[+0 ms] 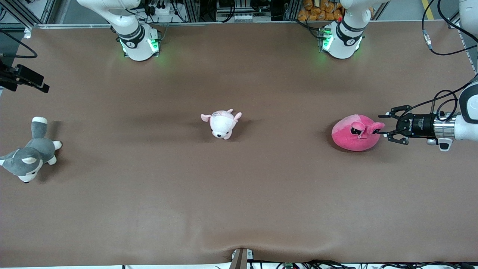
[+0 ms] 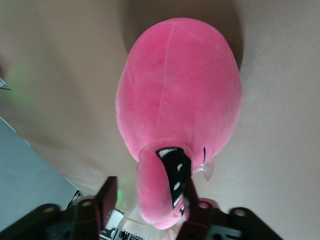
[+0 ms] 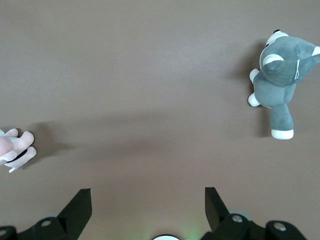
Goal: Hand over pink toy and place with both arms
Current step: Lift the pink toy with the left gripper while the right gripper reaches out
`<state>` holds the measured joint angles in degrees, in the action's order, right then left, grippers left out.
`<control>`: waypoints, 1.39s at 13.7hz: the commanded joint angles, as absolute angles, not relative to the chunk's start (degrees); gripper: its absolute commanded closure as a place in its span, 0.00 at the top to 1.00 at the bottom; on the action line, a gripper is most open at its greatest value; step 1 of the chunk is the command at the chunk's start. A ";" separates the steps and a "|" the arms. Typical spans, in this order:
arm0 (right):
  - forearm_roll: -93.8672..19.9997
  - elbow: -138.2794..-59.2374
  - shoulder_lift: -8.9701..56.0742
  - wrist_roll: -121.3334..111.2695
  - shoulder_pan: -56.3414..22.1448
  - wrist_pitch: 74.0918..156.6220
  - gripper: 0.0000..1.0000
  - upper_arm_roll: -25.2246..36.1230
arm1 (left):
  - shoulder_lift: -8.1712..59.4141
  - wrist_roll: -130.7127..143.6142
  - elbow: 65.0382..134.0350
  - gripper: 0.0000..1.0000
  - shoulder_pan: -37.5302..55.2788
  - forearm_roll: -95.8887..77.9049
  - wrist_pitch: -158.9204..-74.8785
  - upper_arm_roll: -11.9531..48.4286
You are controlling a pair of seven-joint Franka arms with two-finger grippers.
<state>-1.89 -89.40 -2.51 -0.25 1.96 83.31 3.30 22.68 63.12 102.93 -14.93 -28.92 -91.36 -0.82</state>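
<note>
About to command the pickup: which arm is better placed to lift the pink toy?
Left. The left gripper already has its fingers around an ear of the pink toy. The right gripper hangs open above bare table.
</note>
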 commanded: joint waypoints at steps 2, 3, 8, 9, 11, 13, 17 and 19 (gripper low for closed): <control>-2.64 -88.24 -1.93 0.09 2.29 82.88 1.00 3.16 | 23.11 63.81 102.13 0.14 -13.98 -29.36 -91.76 -0.44; -2.64 -88.24 -1.93 0.09 2.29 82.97 1.00 3.08 | 23.20 64.24 100.82 0.00 -13.80 -29.18 -91.06 -0.27; -2.64 -88.24 -1.93 0.09 2.37 82.97 1.00 3.08 | 21.54 71.95 91.26 0.00 -8.10 -29.00 -82.65 -0.18; -2.64 -88.24 -1.93 0.09 2.29 82.97 1.00 3.08 | 20.05 74.07 88.45 0.00 -7.13 -29.09 -80.27 0.09; -2.64 -88.24 -1.93 0.09 2.29 82.88 1.00 3.08 | 17.24 77.32 83.69 0.00 -6.42 -29.35 -77.53 2.97; -2.64 -88.24 -1.93 0.09 2.20 82.88 1.00 3.08 | 16.53 80.50 80.35 0.00 -6.50 -29.44 -77.43 7.62; -2.81 -88.24 -1.93 0.17 2.11 82.97 1.00 3.08 | 17.31 87.88 72.89 0.00 -3.00 -29.27 -77.87 14.32; -3.68 -88.24 -1.32 0.18 1.50 84.10 1.00 3.08 | 17.23 89.29 71.98 0.00 -1.77 -29.88 -78.48 15.20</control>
<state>-2.24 -89.38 -2.43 -0.25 1.88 83.50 3.23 15.69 87.57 75.67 -2.52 -28.97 -78.91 14.62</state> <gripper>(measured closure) 0.000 0.912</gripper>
